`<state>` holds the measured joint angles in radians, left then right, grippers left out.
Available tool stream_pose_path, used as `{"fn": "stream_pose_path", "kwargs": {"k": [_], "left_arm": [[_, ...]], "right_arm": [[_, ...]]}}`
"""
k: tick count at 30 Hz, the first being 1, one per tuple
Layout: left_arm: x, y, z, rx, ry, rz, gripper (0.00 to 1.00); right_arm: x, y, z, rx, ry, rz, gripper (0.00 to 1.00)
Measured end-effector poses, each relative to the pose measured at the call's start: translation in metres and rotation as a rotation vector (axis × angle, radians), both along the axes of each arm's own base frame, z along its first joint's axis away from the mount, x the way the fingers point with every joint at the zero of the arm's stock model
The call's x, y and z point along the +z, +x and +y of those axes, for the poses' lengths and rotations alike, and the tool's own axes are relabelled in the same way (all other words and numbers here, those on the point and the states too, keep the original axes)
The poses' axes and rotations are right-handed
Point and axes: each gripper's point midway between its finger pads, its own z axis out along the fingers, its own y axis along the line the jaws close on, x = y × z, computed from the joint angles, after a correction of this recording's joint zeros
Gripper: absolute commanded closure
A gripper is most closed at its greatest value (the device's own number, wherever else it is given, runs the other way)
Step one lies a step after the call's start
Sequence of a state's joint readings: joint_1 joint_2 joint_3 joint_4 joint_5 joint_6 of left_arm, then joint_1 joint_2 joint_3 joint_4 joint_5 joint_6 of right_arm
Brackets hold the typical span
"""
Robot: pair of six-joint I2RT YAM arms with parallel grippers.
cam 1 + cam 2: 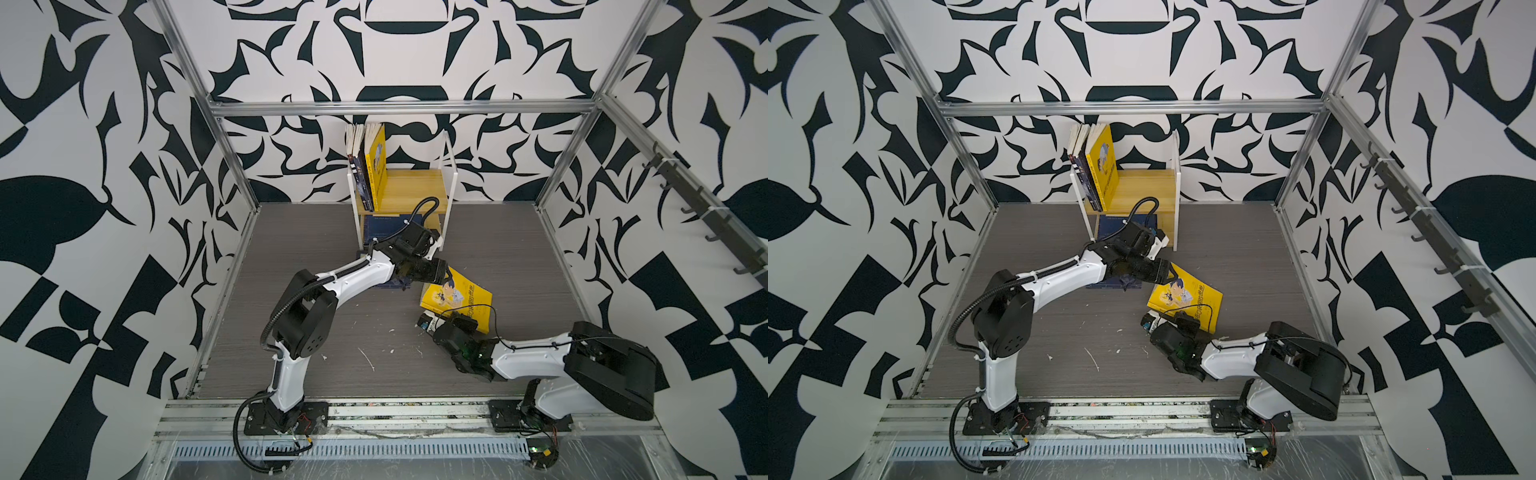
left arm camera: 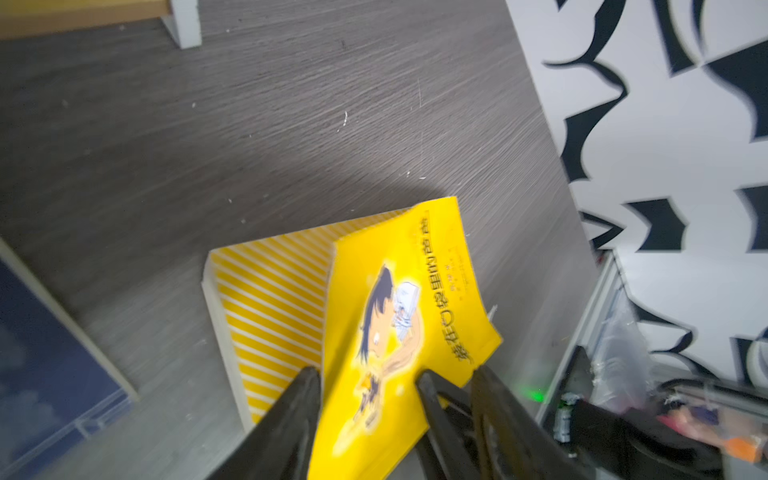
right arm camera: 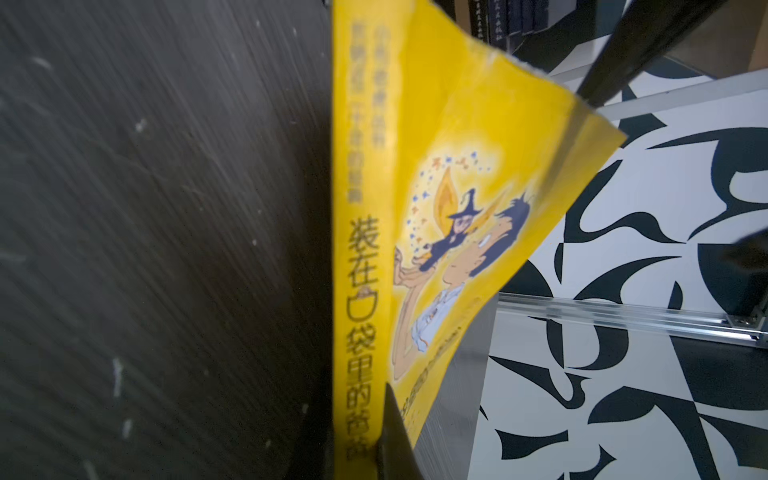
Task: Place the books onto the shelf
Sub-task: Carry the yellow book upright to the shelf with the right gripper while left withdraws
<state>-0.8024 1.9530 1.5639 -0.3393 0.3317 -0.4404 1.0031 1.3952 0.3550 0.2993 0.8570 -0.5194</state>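
Yellow book (image 1: 459, 297), centre right in both top views: right gripper (image 1: 434, 322) clenched on its lower edge; left gripper (image 2: 363, 374) released, straddling the cover.

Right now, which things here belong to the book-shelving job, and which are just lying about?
Job: shelf; books standing on it; yellow book; navy book lying flat.
Lying about: white scraps; hook rail.

yellow book (image 3: 457, 166) with curling cover, fingers (image 3: 392, 440) pinching its spine edge.
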Motion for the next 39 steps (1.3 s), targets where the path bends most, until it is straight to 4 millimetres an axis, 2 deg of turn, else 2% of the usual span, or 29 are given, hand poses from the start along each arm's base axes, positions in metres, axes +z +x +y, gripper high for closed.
{"fn": "stream_pose_path", "kwargs": {"k": [6, 9, 13, 24, 30, 33, 39], "left_arm": [[0.04, -0.003, 0.009, -0.029, -0.035, -0.089, 0.16], [0.051, -0.003, 0.017, -0.049, -0.03, -0.132, 0.0], [0.064, 0.003, 0.037, -0.042, -0.017, -0.182, 0.0], [0.1, 0.041, 0.147, 0.094, 0.03, -0.287, 0.0], [0.119, 0.05, 0.211, 0.172, 0.061, -0.342, 0.0], [0.122, 0.051, 0.237, 0.205, 0.085, -0.369, 0.0], [0.112, 0.046, 0.277, 0.266, 0.127, -0.364, 0.0]], "right_arm": [[0.016, -0.005, 0.001, 0.018, 0.095, -0.016, 1.0], [0.022, -0.009, 0.001, 0.034, 0.144, -0.017, 1.0], [0.031, -0.011, 0.002, 0.042, 0.186, -0.023, 1.0], [0.067, -0.005, 0.013, 0.043, 0.394, -0.09, 1.0], [0.091, 0.007, 0.034, 0.047, 0.503, -0.122, 1.0], [0.111, 0.012, 0.045, 0.06, 0.584, -0.151, 1.0], [0.145, 0.018, 0.062, 0.085, 0.714, -0.188, 1.0]]}}
